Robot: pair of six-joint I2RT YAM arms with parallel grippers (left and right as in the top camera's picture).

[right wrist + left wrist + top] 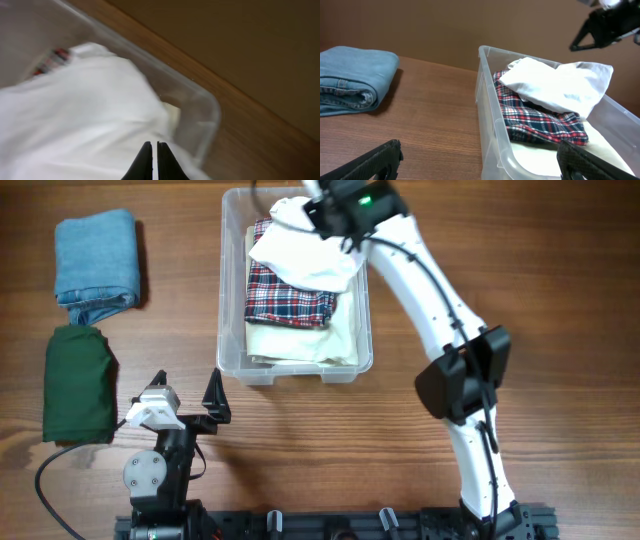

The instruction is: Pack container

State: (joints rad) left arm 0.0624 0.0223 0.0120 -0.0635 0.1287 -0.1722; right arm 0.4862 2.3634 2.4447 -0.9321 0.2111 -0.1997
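Observation:
The clear container (232, 368) stands at the middle back of the table, also seen in the left wrist view (487, 90) and the right wrist view (200, 97). Inside lie a cream cloth (300, 340), a folded plaid shirt (285, 292) on it, and a crumpled white garment (305, 255) on top. My right gripper (312, 213) hovers shut over the tub's far end, just above the white garment (75, 110), with nothing between its fingers (154, 147). My left gripper (187, 388) stands wide open near the tub's front left corner (482, 162), holding nothing.
Folded blue jeans (97, 265) lie at the far left of the table (355, 80). A folded dark green garment (78, 385) sits just in front of them. The right arm (440, 310) reaches over the table to the right of the tub.

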